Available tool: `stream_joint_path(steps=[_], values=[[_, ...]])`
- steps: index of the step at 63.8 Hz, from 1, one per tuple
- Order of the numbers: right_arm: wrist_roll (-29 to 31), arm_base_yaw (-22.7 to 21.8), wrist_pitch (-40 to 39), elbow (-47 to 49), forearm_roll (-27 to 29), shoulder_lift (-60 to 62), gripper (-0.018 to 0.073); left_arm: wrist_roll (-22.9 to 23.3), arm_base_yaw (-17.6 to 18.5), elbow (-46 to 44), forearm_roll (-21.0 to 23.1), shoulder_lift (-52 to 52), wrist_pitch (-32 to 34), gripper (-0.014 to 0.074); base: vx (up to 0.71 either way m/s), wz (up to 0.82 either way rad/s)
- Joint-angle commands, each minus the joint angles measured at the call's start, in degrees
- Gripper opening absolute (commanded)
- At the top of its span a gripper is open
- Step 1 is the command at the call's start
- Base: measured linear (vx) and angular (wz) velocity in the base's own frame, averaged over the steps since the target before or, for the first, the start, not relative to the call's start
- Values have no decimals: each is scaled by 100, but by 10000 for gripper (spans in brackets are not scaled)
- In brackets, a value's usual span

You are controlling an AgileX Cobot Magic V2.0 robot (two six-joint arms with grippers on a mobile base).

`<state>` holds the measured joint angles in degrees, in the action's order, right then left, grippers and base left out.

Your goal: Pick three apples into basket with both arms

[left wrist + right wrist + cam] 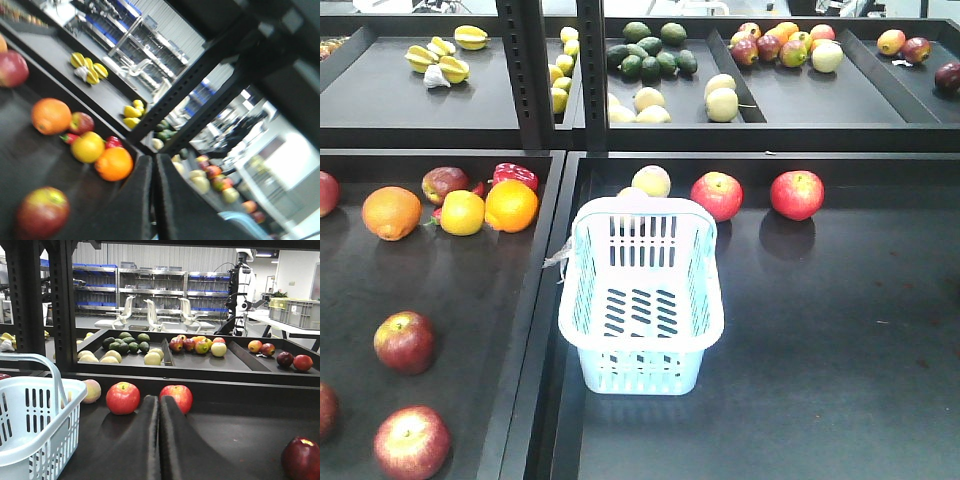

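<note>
The pale blue basket (640, 342) stands empty at the left side of the right tray. Two dark red apples with yellow-green patches (404, 341) (411, 441) lie on the left tray, with a third (323, 410) cut by the frame edge. Neither gripper shows in the front view. In the left wrist view my left gripper (152, 158) is shut and empty above the left tray, with one apple (42, 212) low on its left. My right gripper (159, 399) is shut and empty, to the right of the basket (35, 383). Another dark red apple (300, 458) lies at its right.
Two bright red apples (717, 195) (796, 194) and a pale yellow apple (651, 181) lie behind the basket. Oranges (391, 212) (511, 205), a yellow fruit (462, 212) and a small apple (444, 183) sit at the left tray's back. Black shelf posts (525, 70) rise behind.
</note>
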<state>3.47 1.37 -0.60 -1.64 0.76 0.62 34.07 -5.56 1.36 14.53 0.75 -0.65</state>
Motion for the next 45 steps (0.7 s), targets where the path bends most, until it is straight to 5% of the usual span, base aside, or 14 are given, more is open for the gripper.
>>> stream_joint_path(steps=[1,15,22,30,45], values=[[25,-25,-440,-82,-32,57,-4,418,5,75,430,81,563,-6,0,0],[25,-25,-440,-82,-32,57,-4,2175,5,75,2866,81,692,-6,0,0],[25,-25,-440,-82,-32,57,-4,2647,26,-189,3409,81,665,-6,0,0],[25,-25,-440,-82,-32,57,-4,2323,114,-1163,2966,81,583,-6,0,0],[25,-25,-440,-82,-32,57,-4,1498,166,-3109,763,-99,410,-6,0,0]])
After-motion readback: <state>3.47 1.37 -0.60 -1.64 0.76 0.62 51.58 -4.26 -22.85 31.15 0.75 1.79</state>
